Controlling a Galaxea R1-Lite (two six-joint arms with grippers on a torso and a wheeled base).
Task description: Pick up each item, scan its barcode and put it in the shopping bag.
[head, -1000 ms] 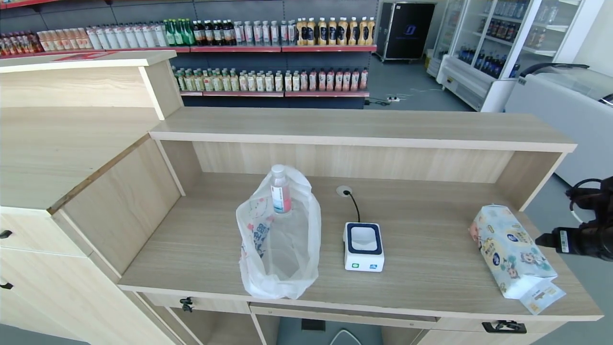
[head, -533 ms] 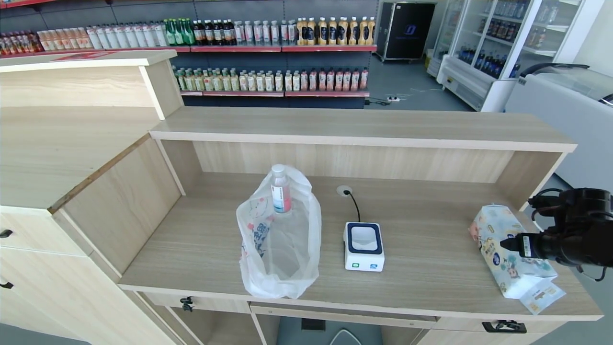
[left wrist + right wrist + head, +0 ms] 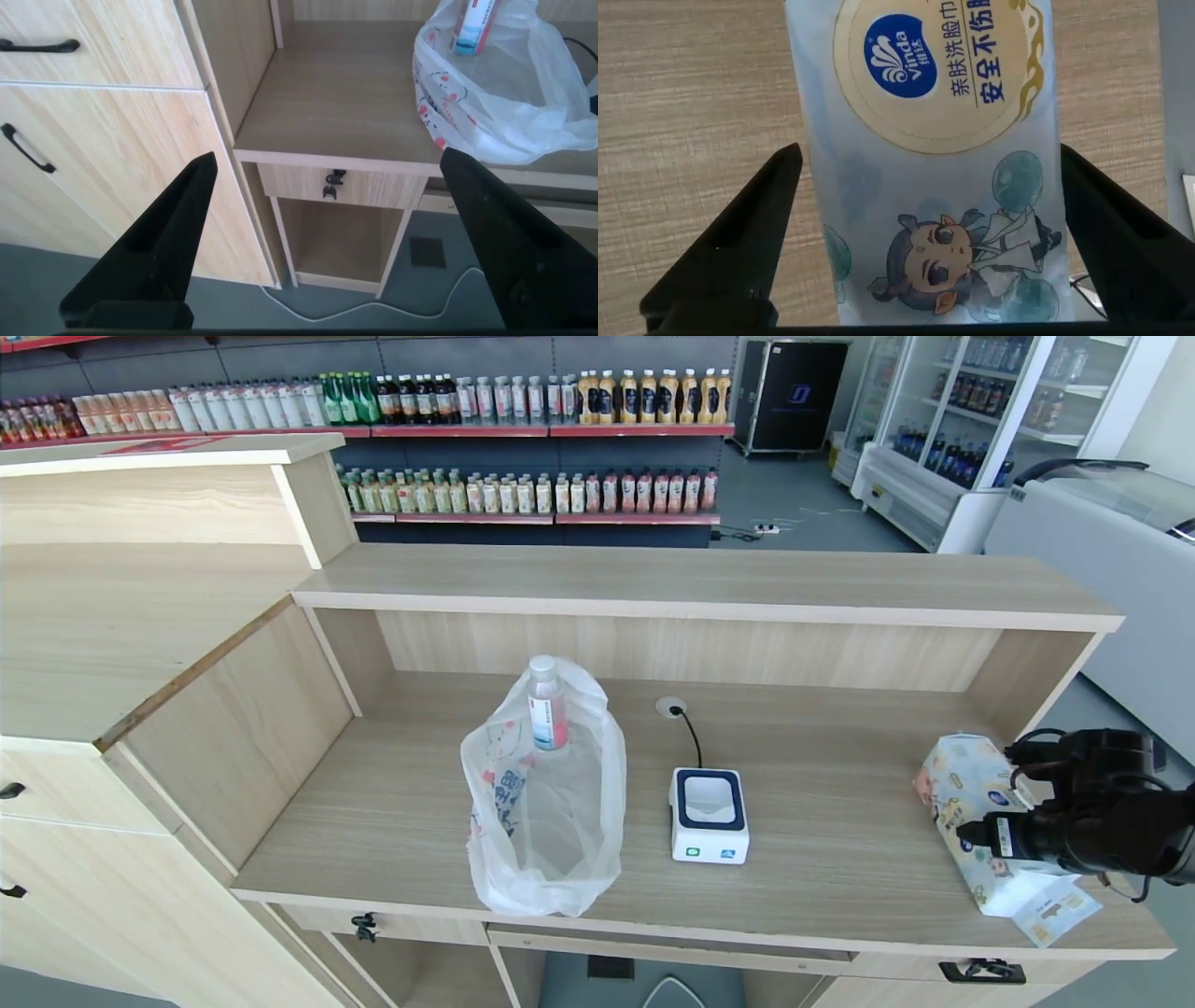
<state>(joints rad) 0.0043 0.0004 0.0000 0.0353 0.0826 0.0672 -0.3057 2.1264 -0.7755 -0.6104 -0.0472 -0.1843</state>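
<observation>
A tissue pack with cartoon print lies at the right end of the counter. My right gripper hovers over it, open. In the right wrist view its two fingers stand either side of the tissue pack, with the right gripper not touching it. A translucent shopping bag stands mid-counter with a bottle upright inside. The white scanner sits just right of the bag. My left gripper is open, high beside the counter's front left corner, with the bag farther off.
The counter has a raised back shelf and side walls. The scanner's cable runs to a hole behind it. A drawer key sticks out under the counter's front edge. Cabinet doors stand on the left.
My right arm has come in from the right edge and now hangs over the tissue pack. Bag, bottle and scanner have not moved.
</observation>
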